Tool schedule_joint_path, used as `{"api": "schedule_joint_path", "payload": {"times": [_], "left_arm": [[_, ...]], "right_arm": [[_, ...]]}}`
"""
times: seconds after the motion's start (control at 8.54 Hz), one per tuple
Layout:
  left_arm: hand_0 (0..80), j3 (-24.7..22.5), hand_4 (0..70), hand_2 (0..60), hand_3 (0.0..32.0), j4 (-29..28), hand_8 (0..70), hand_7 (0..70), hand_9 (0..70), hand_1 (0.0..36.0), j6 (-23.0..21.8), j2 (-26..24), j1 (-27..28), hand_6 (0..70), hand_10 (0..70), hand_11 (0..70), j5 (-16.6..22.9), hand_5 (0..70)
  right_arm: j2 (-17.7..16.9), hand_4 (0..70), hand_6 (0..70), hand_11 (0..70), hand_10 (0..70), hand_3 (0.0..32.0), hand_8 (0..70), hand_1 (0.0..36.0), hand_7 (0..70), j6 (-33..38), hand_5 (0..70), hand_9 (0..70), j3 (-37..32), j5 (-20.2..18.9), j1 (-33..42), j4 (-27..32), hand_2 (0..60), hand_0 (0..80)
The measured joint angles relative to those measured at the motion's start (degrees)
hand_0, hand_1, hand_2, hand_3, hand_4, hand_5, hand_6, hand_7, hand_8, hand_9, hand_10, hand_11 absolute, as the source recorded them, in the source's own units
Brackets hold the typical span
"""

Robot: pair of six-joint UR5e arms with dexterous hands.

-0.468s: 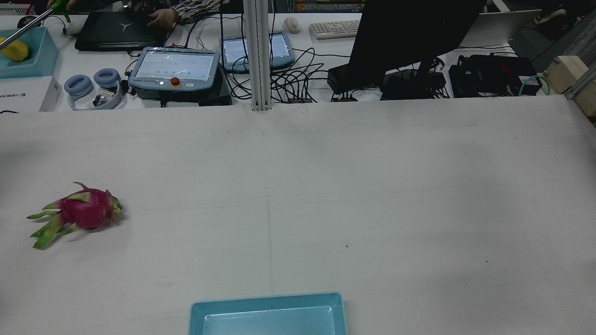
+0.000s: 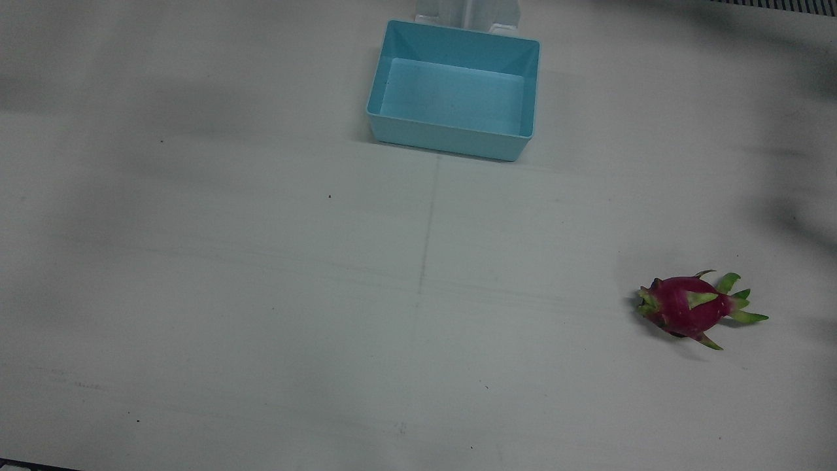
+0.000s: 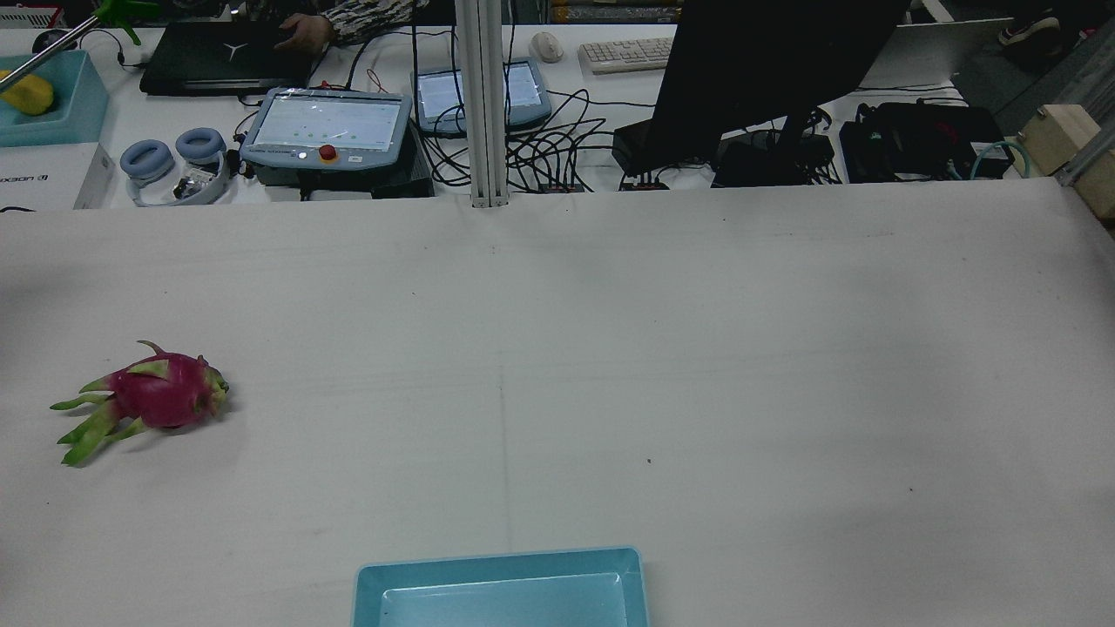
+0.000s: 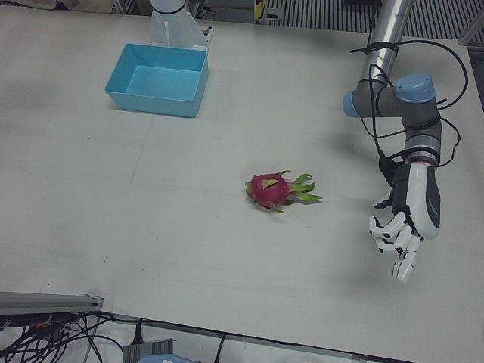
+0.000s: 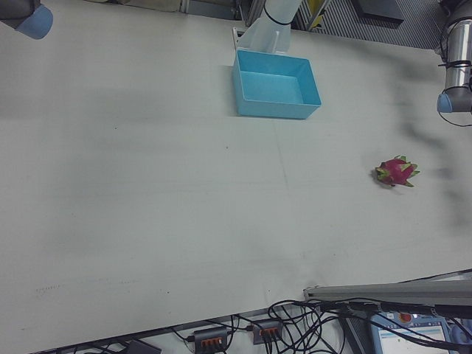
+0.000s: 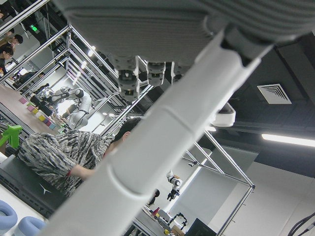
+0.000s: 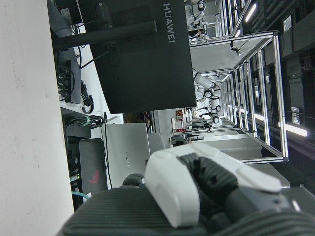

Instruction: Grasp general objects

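The left-front view showed the dragon fruit (image 4: 272, 190) lying on its side on the white table (image 4: 151, 219), its green leafy scales pointing toward the left arm's side of that view. The left hand (image 4: 404, 223) hung off to the right of the fruit, well apart from it and above the table, palm turned toward the fruit, fingers (image 4: 395, 246) spread and drooping with nothing in them. A light blue bin (image 4: 157, 79) stood empty near the far edge, close to a pedestal base. In the front view the dragon fruit (image 2: 690, 307) sat far to the right and nearer the operators' side, well apart from the blue bin (image 2: 451, 134) at the top centre. In the rear view the fruit (image 3: 157, 399) lay at the left, with the bin's rim (image 3: 496, 562) at the bottom edge. The right hand view caught only part of the right hand (image 7: 197, 191) against a dark monitor; whether its fingers were spread or curled could not be told.
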Motion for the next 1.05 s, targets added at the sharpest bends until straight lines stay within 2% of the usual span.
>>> {"api": "schedule_joint_path", "payload": {"times": [0.35,0.47,0.59,0.7,0.82,0.94,1.05], "left_arm": [[80.0,-0.8,25.4,60.0,0.0,0.4,0.6,50.1,8.6,36.0,-0.4,0.0,0.0,8.2,0.0,0.0,0.2,70.0],[54.7,-1.6,24.8,60.0,0.0,1.6,0.0,43.5,7.3,36.0,-0.5,0.0,-0.1,3.3,0.0,0.0,0.5,70.0],[31.8,-4.4,22.1,60.0,0.0,4.7,0.0,40.2,6.6,36.0,-0.3,0.5,-0.1,0.6,0.0,0.0,0.8,63.0],[35.0,-8.5,20.5,60.0,0.0,8.1,0.0,38.5,6.3,36.0,0.7,2.2,-0.1,0.0,0.0,0.0,1.9,54.6],[79.5,-13.2,19.9,60.0,0.0,11.7,0.0,39.2,6.4,36.0,2.5,4.3,-0.1,0.0,0.0,0.0,3.8,50.9],[80.0,-17.3,16.3,60.0,0.0,14.9,0.0,38.1,6.2,36.0,4.3,6.0,-0.2,0.0,0.0,0.0,5.7,47.0],[80.0,-20.8,13.0,60.0,0.0,18.1,0.0,36.0,5.8,36.0,6.3,7.2,-0.2,0.0,0.0,0.0,7.6,36.5]], "right_arm": [[0.0,0.0,0.0,0.0,0.0,0.0,0.0,0.0,0.0,0.0,0.0,0.0,0.0,0.0,0.0,0.0,0.0,0.0],[0.0,0.0,0.0,0.0,0.0,0.0,0.0,0.0,0.0,0.0,0.0,0.0,0.0,0.0,0.0,0.0,0.0,0.0],[0.0,0.0,0.0,0.0,0.0,0.0,0.0,0.0,0.0,0.0,0.0,0.0,0.0,0.0,0.0,0.0,0.0,0.0],[0.0,0.0,0.0,0.0,0.0,0.0,0.0,0.0,0.0,0.0,0.0,0.0,0.0,0.0,0.0,0.0,0.0,0.0],[0.0,0.0,0.0,0.0,0.0,0.0,0.0,0.0,0.0,0.0,0.0,0.0,0.0,0.0,0.0,0.0,0.0,0.0],[0.0,0.0,0.0,0.0,0.0,0.0,0.0,0.0,0.0,0.0,0.0,0.0,0.0,0.0,0.0,0.0,0.0,0.0],[0.0,0.0,0.0,0.0,0.0,0.0,0.0,0.0,0.0,0.0,0.0,0.0,0.0,0.0,0.0,0.0,0.0,0.0]]}}
